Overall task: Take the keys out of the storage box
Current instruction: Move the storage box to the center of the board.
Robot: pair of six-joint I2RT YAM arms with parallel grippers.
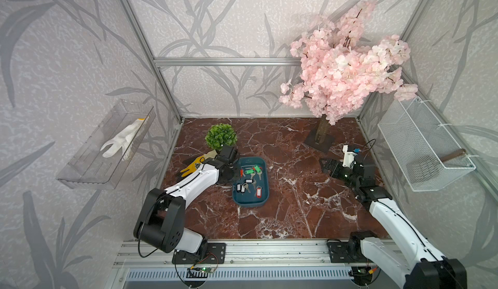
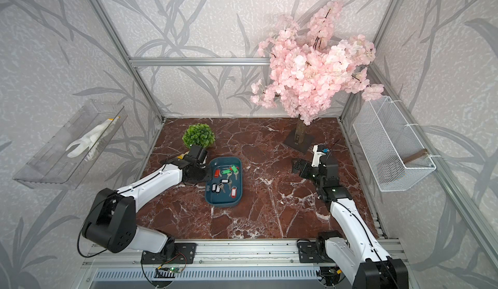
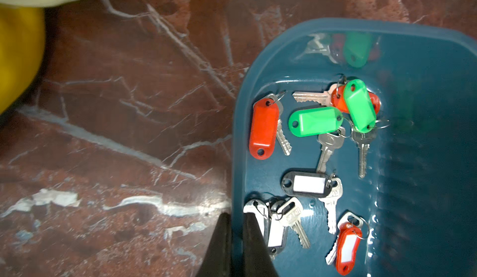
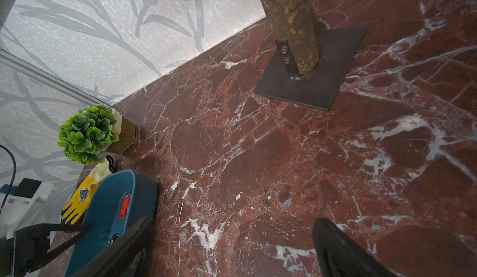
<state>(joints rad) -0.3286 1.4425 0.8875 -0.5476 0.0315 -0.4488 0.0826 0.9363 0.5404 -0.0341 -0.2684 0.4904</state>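
The dark teal storage box [image 1: 250,204] [image 2: 221,202] lies left of centre on the red marble table. Several silver keys [image 1: 250,178] [image 3: 313,121] with red, green and black tags lie loose inside it. My left gripper [image 3: 237,217] [image 1: 235,170] is shut on the box's left wall [image 3: 236,159], one finger outside and one inside, right beside a black-tagged key. My right gripper [image 4: 232,222] [image 1: 327,166] hangs open over bare marble well to the right of the box [image 4: 103,211], holding nothing.
A yellow glove [image 1: 192,166] and a small green potted plant [image 1: 221,136] sit behind the left arm. The pink blossom tree's base plate [image 1: 319,139] stands at the back right. A clear bin [image 1: 89,166] hangs on the left wall, a white wire basket [image 1: 423,144] on the right.
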